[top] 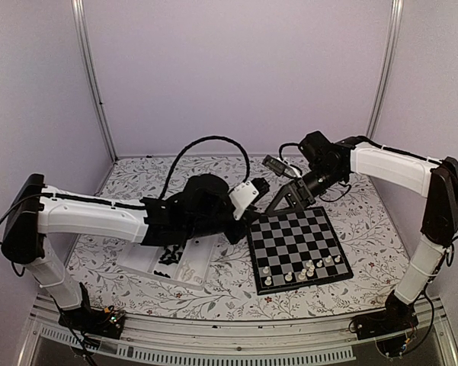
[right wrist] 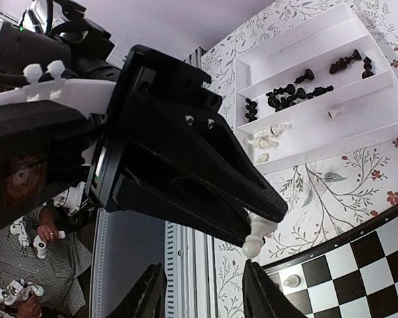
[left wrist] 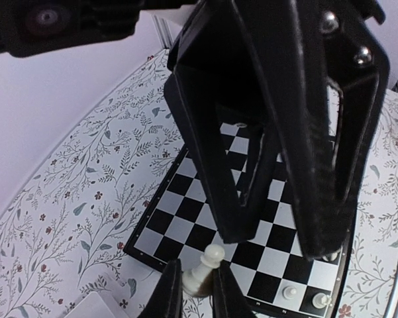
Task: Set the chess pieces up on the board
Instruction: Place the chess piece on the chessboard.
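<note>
My left gripper (left wrist: 199, 283) is shut on a white chess piece (left wrist: 206, 267), which tilts out between its fingertips above the far-left corner of the board (left wrist: 183, 227). In the top view both grippers meet over the board's (top: 289, 236) far-left corner. My right gripper (right wrist: 202, 291) is part open, its fingers just beside the held white piece (right wrist: 255, 235), with nothing between them. Several white chess pieces (top: 305, 269) stand in the board's near rows. Other black pieces (right wrist: 285, 96) and white pieces (right wrist: 265, 139) lie in the clear tray (right wrist: 357, 109).
The tray (top: 141, 263) lies left of the board under my left forearm. A black cable (top: 206, 145) loops above the left arm. A person's hands (right wrist: 36, 235) show beyond the table rail in the right wrist view.
</note>
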Tool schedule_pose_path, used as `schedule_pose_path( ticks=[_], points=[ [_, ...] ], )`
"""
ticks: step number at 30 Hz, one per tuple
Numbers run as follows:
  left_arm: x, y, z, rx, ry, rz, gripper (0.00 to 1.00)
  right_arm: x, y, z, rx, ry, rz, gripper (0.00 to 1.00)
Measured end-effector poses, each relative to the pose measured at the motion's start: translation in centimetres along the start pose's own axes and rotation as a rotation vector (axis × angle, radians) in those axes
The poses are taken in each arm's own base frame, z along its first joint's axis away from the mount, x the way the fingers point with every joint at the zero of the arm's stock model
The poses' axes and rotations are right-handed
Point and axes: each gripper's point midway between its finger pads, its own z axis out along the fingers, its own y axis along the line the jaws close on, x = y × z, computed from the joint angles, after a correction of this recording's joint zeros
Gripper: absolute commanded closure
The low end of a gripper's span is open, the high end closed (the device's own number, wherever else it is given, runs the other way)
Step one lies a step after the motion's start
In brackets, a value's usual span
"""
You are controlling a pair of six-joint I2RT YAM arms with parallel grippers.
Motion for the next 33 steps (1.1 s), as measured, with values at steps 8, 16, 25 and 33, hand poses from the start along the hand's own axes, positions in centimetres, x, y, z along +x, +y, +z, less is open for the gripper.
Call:
schedule_pose_path(
  ticks=[8,16,25,33],
  points=[
    [-1.6,-0.6,0.4,0.013,-0.03,0.004,0.99,0.0,-0.9,0.3,0.016,0.009,0.033,0.64],
    [-1.7,-0.8,0.9,0.009,-0.014,0.011,0.99,0.2,-1.5,0.4,0.025,0.018,0.053,0.79],
    [-1.8,-0.8,0.9,0.013,-0.014,0.027,1.0,0.2,-1.5,0.4,0.026,0.018,0.055,0.63],
    [-2.0,-0.8,0.9,0.012,-0.021,0.034,1.0,0.0,-1.5,-0.1,0.022,0.004,0.058,0.64]
  ],
)
